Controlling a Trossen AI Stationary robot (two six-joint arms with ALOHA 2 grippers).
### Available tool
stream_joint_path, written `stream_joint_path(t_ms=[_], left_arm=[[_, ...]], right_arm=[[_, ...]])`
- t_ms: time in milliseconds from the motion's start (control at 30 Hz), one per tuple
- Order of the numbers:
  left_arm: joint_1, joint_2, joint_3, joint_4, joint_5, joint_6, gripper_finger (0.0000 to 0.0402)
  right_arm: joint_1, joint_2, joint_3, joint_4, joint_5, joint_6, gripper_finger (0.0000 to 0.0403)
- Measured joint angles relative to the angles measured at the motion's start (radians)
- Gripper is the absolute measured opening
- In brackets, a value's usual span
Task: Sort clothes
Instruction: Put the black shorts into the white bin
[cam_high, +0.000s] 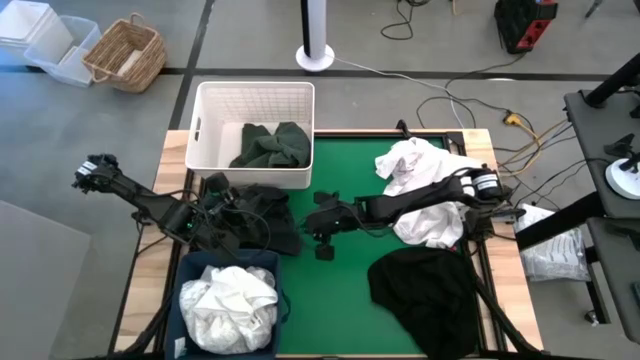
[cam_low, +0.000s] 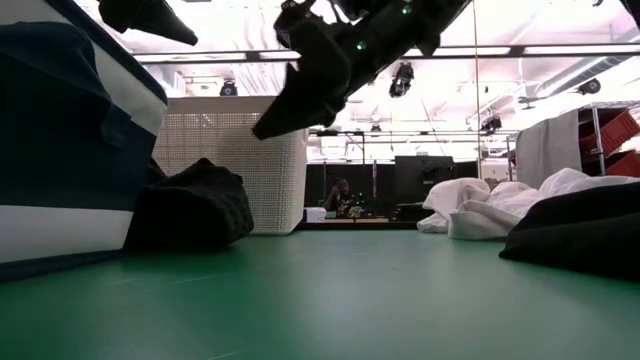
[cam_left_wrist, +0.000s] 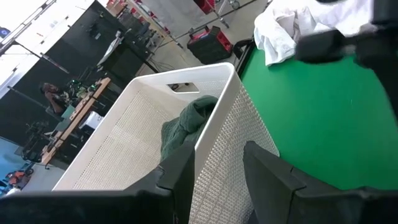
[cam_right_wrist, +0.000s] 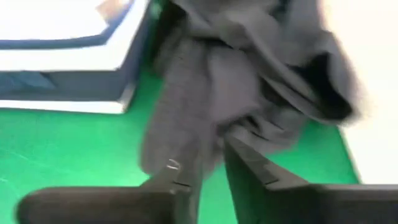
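The clothes lie in several heaps. A dark green garment (cam_high: 272, 146) is in the white lattice basket (cam_high: 205, 110). White clothes (cam_high: 228, 300) fill the navy bin (cam_high: 186, 268). A black garment (cam_high: 262, 218) rests on the green mat in front of the basket. A white garment (cam_high: 425, 190) lies at the right and another black one (cam_high: 425, 288) at the near right. My left gripper (cam_left_wrist: 214, 180) is open beside the basket's near wall. My right gripper (cam_right_wrist: 208, 177) is open in the air, just right of the black garment (cam_right_wrist: 249, 68), holding nothing.
The basket stands at the table's far left and the navy bin at its near left. The wooden table rim (cam_high: 170, 150) frames the green mat (cam_high: 340, 300), bare in the middle. Cables and a wicker basket (cam_high: 125, 52) lie on the floor beyond.
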Motion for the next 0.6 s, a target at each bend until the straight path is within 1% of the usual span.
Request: stream_joint_path(t_ms=[67, 200, 300, 367, 500, 600], left_arm=[[0.000, 0.000, 0.000, -0.001, 0.001, 0.000, 0.0117], [0.000, 0.000, 0.000, -0.001, 0.001, 0.002, 0.0117], [0.000, 0.000, 0.000, 0.000, 0.002, 0.003, 0.0117], [0.000, 0.000, 0.000, 0.000, 0.002, 0.003, 0.0117], [0.000, 0.002, 0.000, 0.000, 0.003, 0.004, 0.0117], [0.000, 0.004, 0.000, 0.000, 0.003, 0.004, 0.0117]], right_arm=[[-0.004, 0.021, 0.000, 0.026, -0.033, 0.004, 0.0091], [-0.019, 0.072, 0.000, 0.077, -0.028, 0.041, 0.0163], [-0.025, 0.129, 0.000, 0.185, -0.023, 0.069, 0.0215], [-0.024, 0.173, 0.008, 0.235, -0.033, 0.071, 0.0243], [-0.027, 0.254, 0.057, 0.255, -0.056, 0.111, 0.0278], [-0.029, 0.299, 0.094, 0.256, -0.058, 0.111, 0.0281]])
